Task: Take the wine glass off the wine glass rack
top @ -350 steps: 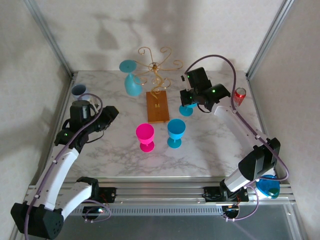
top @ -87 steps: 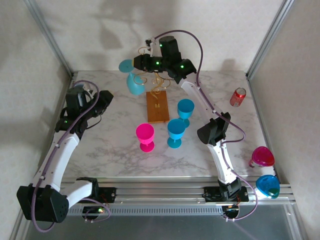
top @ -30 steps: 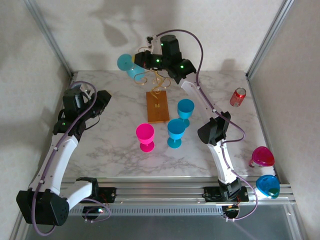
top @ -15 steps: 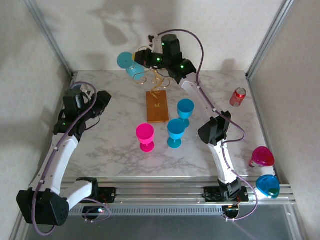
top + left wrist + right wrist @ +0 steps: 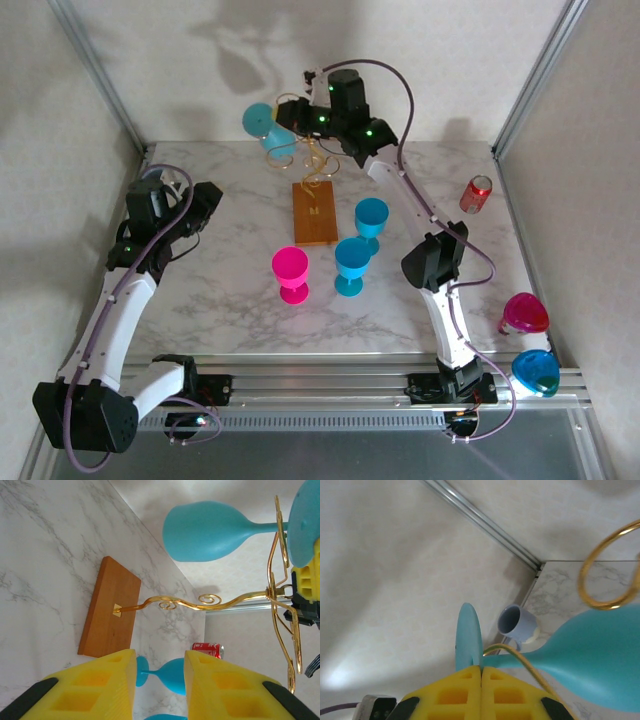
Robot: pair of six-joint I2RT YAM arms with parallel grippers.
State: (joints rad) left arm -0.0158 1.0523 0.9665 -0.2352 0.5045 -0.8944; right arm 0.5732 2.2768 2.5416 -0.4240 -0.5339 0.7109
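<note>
White walls and a grey-veined marble worktop (image 5: 230,310) set the scene, and at the back of it stands the wine glass rack (image 5: 313,215), a gold wire stand rising from an orange-brown wooden base. The wine glass (image 5: 278,143), a teal one, hangs tilted at the upper left of the rack, well above the worktop, with its foot towards the back wall and its bowl towards the wire. The right gripper (image 5: 481,670) is closed tight on the edge of the foot, and a gold wire arm crosses the stem right beside the yellow fingers (image 5: 455,690) (so the glass has not come clear of the rack). Below, near the wooden base, two blue glasses (image 5: 352,264) stand upright, one behind the other, with a pink glass (image 5: 291,272) to their left. A red can (image 5: 477,193) stands apart towards the right wall. The left gripper (image 5: 159,657) hangs over the left side of the worktop, pointed at the rack, its jaws partly apart with nothing between them. A grey-blue mug (image 5: 516,622) sits in the back left corner of the worktop.
</note>
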